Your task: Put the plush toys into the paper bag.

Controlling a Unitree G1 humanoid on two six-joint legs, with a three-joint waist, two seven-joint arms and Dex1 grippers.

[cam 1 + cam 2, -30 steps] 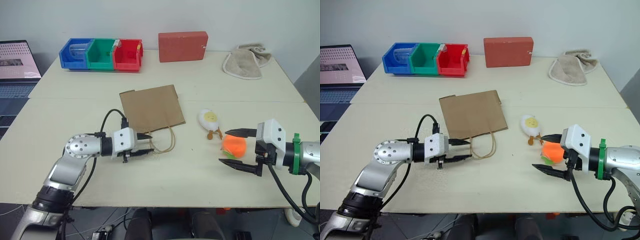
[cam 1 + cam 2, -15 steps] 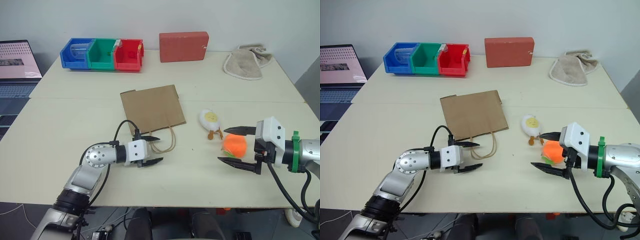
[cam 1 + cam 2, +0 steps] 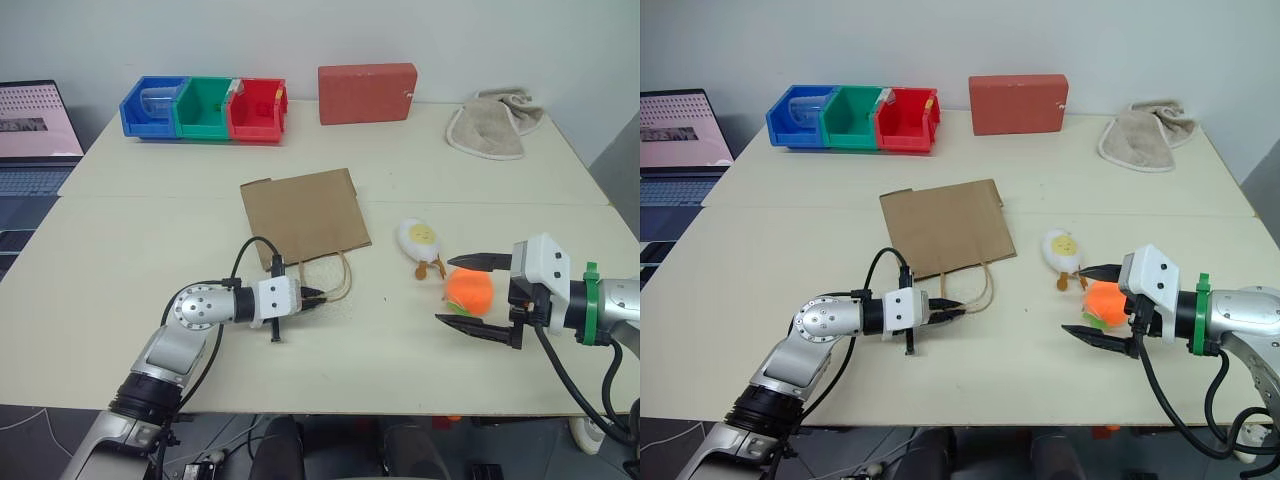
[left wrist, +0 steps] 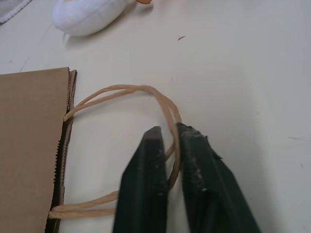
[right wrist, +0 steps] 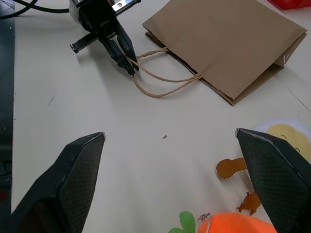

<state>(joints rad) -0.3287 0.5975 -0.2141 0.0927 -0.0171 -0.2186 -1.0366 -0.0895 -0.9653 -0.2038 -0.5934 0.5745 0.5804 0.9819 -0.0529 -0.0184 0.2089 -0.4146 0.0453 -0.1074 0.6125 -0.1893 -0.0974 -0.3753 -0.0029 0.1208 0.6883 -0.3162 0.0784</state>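
Note:
The brown paper bag [image 3: 305, 215] lies flat on the table, its twine handles [image 4: 124, 90] pointing toward me. My left gripper [image 4: 167, 133] is shut on one twine handle loop just in front of the bag's mouth. To the bag's right lies the white egg toy [image 3: 417, 238]. Beside it is the round orange toy [image 3: 469, 291] with its green leaf. My right gripper [image 3: 447, 291] stands wide open above the orange toy, neither finger pressing it.
Blue, green and red bins [image 3: 203, 108] line the far left of the table. A red box [image 3: 367, 93] stands at the back centre and a beige towel [image 3: 492, 125] at the back right. A laptop [image 3: 35, 130] sits off the table's left edge.
My left gripper moved a little to the right by the bag's handles, opened wider, then shut on a twine loop. The right arm and both toys kept still.

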